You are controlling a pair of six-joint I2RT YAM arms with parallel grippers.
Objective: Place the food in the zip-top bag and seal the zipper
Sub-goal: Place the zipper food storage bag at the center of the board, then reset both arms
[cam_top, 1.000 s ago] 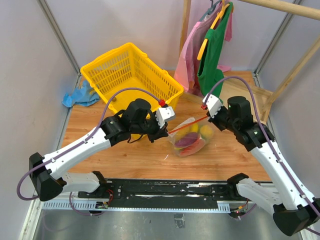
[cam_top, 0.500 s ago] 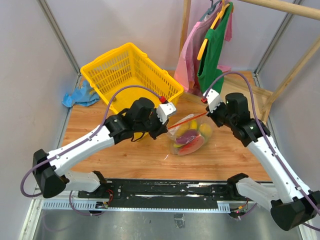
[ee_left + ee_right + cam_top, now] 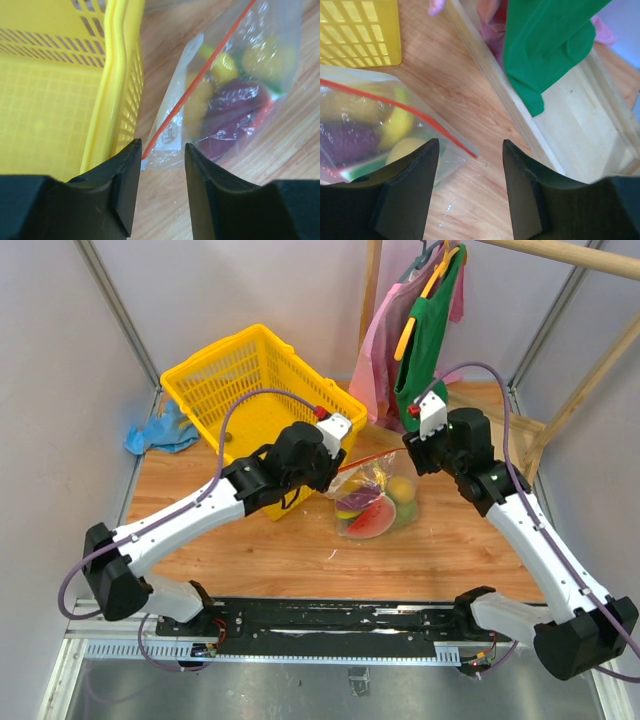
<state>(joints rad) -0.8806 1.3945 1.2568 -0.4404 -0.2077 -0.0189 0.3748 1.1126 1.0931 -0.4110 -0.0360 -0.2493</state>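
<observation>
Well, crinkly clear bag (image 3: 373,480) (thin red zipper (image 3: 201,75)) holds rounded food (image 3: 366,520).

Left end effector (image 3: 161,147) and right end effector (image 3: 470,145) opened, releasing the zipper (image 3: 200,75).

Bare counter (image 3: 300,550) lies open in front of the zip-top bag (image 3: 375,498). The yellow basket (image 3: 255,390) crowds its left side, just beside it; the hanging green garment (image 3: 428,340) and the wooden rack base (image 3: 570,130) close off the back right.

Pale walls (image 3: 60,360), wooden tabletop (image 3: 300,550), green and pink garments (image 3: 425,350) on wooden rack (image 3: 570,258)
</observation>
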